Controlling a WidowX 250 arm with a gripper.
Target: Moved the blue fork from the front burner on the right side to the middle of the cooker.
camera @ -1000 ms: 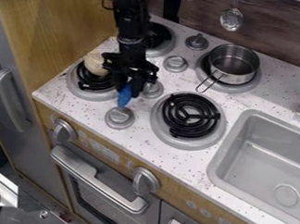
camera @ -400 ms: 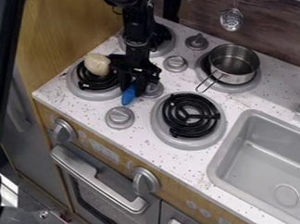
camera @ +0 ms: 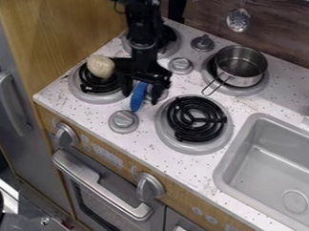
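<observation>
The black gripper point(camera: 142, 94) hangs low over the middle of the cooker, between the left front burner and the right front burner point(camera: 196, 119). Its two fingers stand apart, one on either side of the blue fork point(camera: 138, 97). The fork's near end points toward the front edge, just above a grey knob; its far end is hidden under the gripper. I cannot tell whether the fork touches either finger.
A round beige object point(camera: 101, 66) rests on the left front burner. A metal pot point(camera: 240, 66) stands on the right rear burner, its handle pointing forward. Grey knobs point(camera: 123, 121) rise between the burners. The sink point(camera: 276, 160) is at the right.
The gripper has shifted slightly right, and its fingers have spread apart. The blue fork has also moved a little to the right, and more of it shows.
</observation>
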